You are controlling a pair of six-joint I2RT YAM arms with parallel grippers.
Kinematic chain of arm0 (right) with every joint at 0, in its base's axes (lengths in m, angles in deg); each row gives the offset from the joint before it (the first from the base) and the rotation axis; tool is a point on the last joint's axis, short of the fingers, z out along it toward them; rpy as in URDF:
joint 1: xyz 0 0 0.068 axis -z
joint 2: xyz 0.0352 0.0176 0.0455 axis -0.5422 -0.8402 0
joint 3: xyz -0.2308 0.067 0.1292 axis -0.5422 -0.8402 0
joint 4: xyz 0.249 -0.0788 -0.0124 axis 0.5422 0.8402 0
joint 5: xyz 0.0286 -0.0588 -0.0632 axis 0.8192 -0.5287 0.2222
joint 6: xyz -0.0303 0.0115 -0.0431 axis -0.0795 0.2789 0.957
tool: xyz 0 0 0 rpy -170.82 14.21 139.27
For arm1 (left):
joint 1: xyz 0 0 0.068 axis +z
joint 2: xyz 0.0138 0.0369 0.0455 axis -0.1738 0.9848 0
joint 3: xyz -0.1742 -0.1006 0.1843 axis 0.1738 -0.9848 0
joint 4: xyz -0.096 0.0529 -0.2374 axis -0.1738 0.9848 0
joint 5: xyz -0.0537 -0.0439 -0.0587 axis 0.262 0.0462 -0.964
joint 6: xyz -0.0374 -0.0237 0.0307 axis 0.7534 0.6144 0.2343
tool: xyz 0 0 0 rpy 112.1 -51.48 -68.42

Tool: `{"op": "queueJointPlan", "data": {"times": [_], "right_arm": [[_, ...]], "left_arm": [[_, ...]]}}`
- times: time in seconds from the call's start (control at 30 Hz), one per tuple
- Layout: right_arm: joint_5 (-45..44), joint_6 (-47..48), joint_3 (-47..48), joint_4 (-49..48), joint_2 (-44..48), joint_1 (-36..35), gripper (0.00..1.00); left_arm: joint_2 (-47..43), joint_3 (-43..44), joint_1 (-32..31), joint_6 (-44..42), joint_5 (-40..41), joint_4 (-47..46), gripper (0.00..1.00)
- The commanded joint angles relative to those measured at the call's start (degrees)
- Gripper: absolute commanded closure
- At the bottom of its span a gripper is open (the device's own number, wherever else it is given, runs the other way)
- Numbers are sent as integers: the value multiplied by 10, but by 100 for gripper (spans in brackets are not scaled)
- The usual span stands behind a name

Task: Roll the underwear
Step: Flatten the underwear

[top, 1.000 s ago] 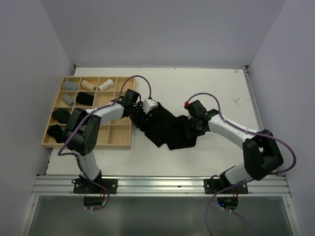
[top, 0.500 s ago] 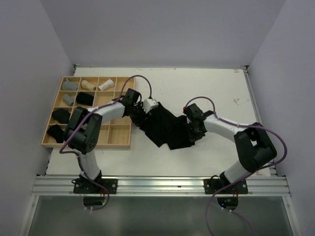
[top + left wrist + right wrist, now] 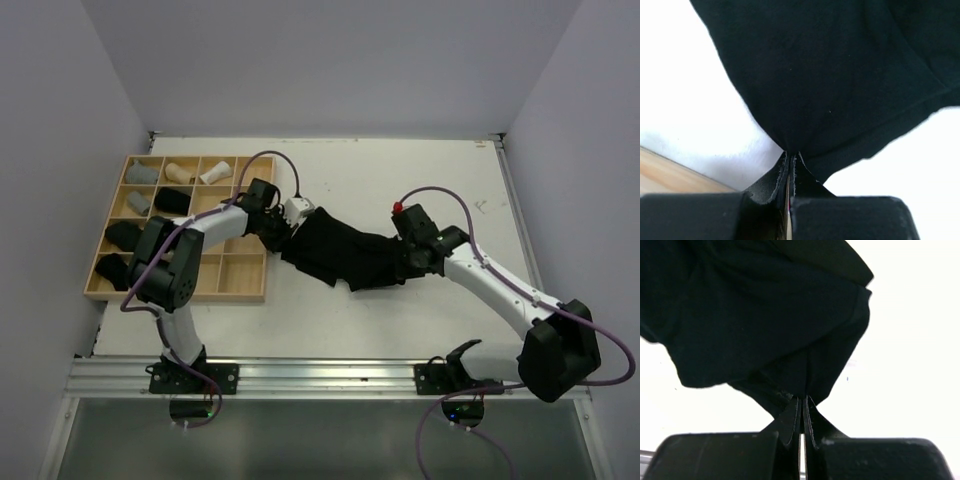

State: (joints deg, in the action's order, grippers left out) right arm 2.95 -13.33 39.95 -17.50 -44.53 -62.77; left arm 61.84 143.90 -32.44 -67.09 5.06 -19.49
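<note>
Left gripper (image 3: 791,156), right gripper (image 3: 802,400): both pressed together, pinching opposite edges of black underwear (image 3: 345,255) stretched between them. Best: even tension, lay flat before rolling.

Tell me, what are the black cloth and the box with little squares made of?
The black underwear looks like soft matte fabric, maybe knit: it sags and creases. The grid tray looks like pale wood, dull finish: tan, thin slats.
</note>
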Motion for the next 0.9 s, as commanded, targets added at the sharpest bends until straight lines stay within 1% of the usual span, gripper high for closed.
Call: {"op": "queueJointPlan", "data": {"times": [0.0, 0.13, 0.2, 0.3, 0.33, 0.4, 0.43, 0.47, 0.5, 0.53, 0.57, 0.6, 0.63, 0.67, 0.7, 0.73, 0.77, 0.8, 0.83, 0.87], "right_arm": [[-33, -34, -5, 40, 33, 9, 100], [-34, -42, -5, 54, 54, 29, 100], [-34, -46, 1, 47, 63, 35, 100], [-22, -34, 37, 18, 49, 51, 100], [-16, -19, 51, 10, 22, 68, 100], [-4, 0, 86, -7, -16, 89, 100], [-3, 19, 126, -14, -32, 110, 100], [-1, 27, 151, -22, -71, 121, 100], [9, 36, 208, -23, -90, 132, 100], [13, 52, 240, -22, -109, 156, 100], [21, 58, 274, -14, -146, 167, 100], [29, 64, 341, -6, -160, 177, 100], [40, 71, 376, 2, -175, 193, 100], [41, 79, 432, 26, -191, 198, 100], [42, 79, 451, 38, -194, 201, 100], [53, 85, 463, 48, -193, 202, 100], [63, 84, 467, 60, -188, 202, 100], [78, 79, 449, 62, -165, 202, 100], [92, 65, 430, 63, -151, 202, 100], [118, 54, 406, 63, -134, 202, 100]], "left_arm": [[-35, -9, 26, 20, -19, 38, 100], [-74, -4, 36, 38, -41, 27, 100], [-97, 5, 37, 48, -65, 22, 100], [-113, 22, 37, 78, -88, -5, 100], [-110, 32, 37, 84, -91, -10, 100], [-79, 86, 36, 90, -93, -11, 100], [-51, 109, 36, 93, -90, -12, 100], [-35, 162, 36, 100, -90, -12, 100], [-18, 192, 36, 106, -91, -12, 100], [11, 222, 36, 113, -93, -15, 100], [27, 286, 36, 134, -98, -18, 100], [42, 322, 36, 143, -104, -12, 100], [72, 360, 36, 151, -109, -4, 100], [82, 428, 36, 161, -120, 22, 100], [89, 451, 36, 160, -123, 36, 100], [85, 465, 36, 158, -126, 47, 100], [75, 453, 36, 149, -132, 58, 100], [58, 432, 36, 144, -134, 58, 100], [20, 404, 36, 137, -138, 57, 100], [1, 342, 36, 118, -150, 62, 100]]}}
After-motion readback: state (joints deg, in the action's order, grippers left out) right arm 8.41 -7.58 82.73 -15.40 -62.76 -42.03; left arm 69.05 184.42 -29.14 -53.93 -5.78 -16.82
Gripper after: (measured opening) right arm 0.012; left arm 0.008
